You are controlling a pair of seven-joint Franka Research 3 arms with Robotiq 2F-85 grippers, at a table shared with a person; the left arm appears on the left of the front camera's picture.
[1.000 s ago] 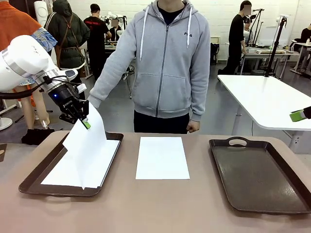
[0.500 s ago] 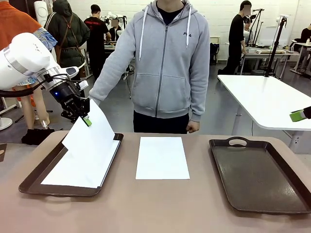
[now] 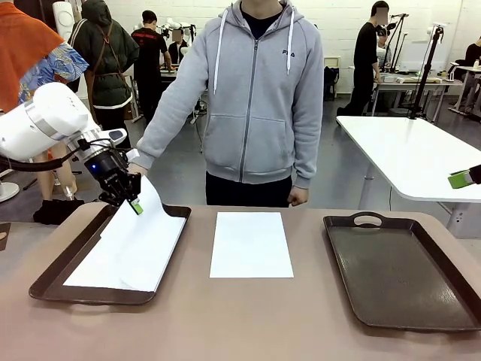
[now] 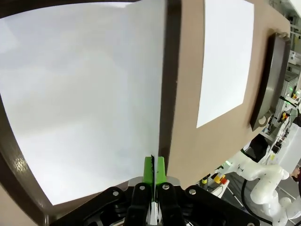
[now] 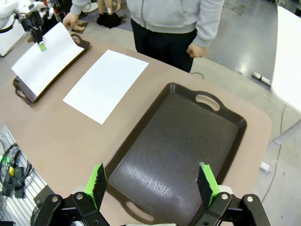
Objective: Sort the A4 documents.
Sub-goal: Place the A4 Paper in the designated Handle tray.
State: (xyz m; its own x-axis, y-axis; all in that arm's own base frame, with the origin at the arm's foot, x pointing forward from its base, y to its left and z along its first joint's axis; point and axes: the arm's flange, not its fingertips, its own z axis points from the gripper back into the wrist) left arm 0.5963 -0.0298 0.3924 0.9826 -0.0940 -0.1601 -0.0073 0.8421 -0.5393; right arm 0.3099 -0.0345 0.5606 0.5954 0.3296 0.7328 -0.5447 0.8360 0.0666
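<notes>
Pinching a thin, floppy sheet [image 3: 139,241] by its far edge, the left jaws held it half down in the left tray [image 3: 71,259]. Light and bendy, it seemed best gripped at an edge. Another sheet [image 3: 251,244] lay flat on the table [image 3: 301,316]; the right jaws stood wide.

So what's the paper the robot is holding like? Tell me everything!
The sheet is plain white, thin and bendy, with no print showing. The left pincer is shut on its far end, which curls up above the left tray. The rest slopes down and lies flat inside that dark brown tray, with its near end close to the near rim.
</notes>
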